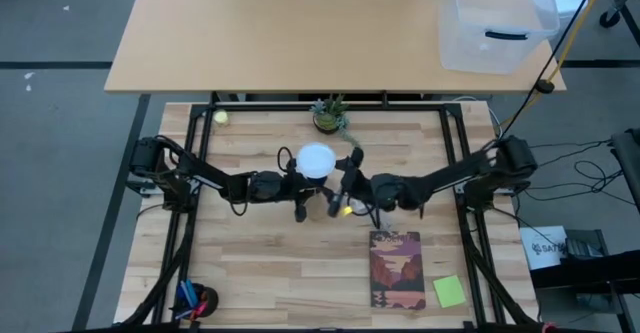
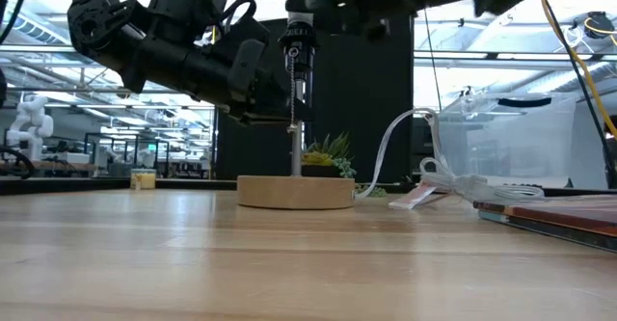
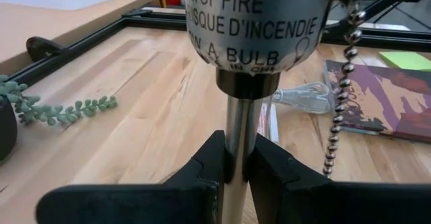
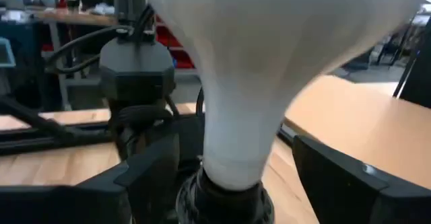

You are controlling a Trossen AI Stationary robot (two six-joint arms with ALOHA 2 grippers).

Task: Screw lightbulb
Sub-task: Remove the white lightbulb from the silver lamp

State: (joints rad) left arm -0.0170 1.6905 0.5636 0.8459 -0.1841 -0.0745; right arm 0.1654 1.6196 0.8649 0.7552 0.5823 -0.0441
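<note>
Robotics lab, open-plan. Wooden surface boxed in black metal frame carrying both arms. Loose cables on grey floor beyond surface's right edge. Second long desk past far edge, clear plastic bin on it. Low view: large hall behind, ceiling strip lights, benches, white robot arm at far left.

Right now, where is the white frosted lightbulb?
In the high view, the white frosted lightbulb sits mid-table on the lamp socket, just in front of the small potted plant, between the two arms.
</note>
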